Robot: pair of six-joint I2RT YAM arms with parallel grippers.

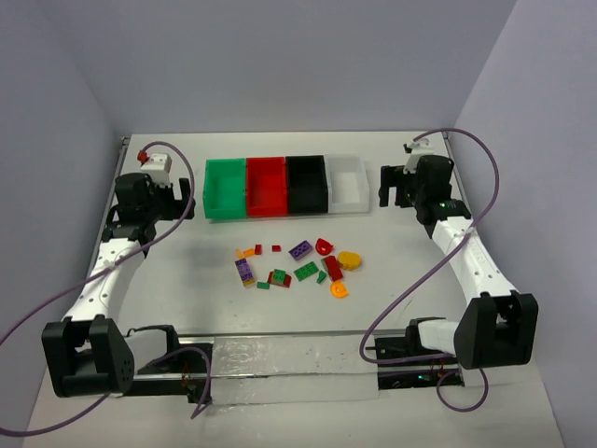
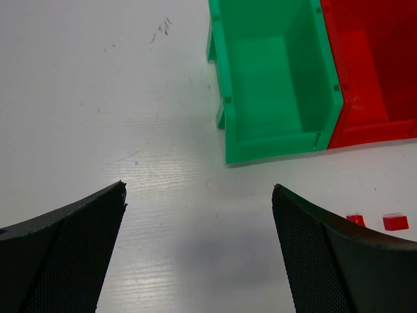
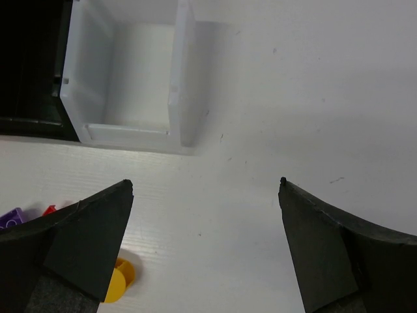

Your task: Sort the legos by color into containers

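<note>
Several legos (image 1: 298, 264), green, red, purple and orange-yellow, lie scattered on the white table in front of the containers. Joined in a row stand the green bin (image 1: 225, 191), red bin (image 1: 265, 189), black bin (image 1: 306, 187) and clear white bin (image 1: 346, 185), and nothing shows inside them. My left gripper (image 1: 185, 202) hovers open just left of the green bin (image 2: 280, 78), nothing between its fingers. At the right of the white bin (image 3: 130, 72), my right gripper (image 1: 389, 188) is open and holds nothing. A yellow round lego (image 3: 114, 283) peeks past its left finger.
Two small red legos (image 2: 376, 222) lie near the left gripper's right finger, below the red bin (image 2: 378, 65). A purple lego (image 3: 10, 217) shows at the right wrist view's left edge. White walls close the table at the back and sides. Purple cables loop beside both arms.
</note>
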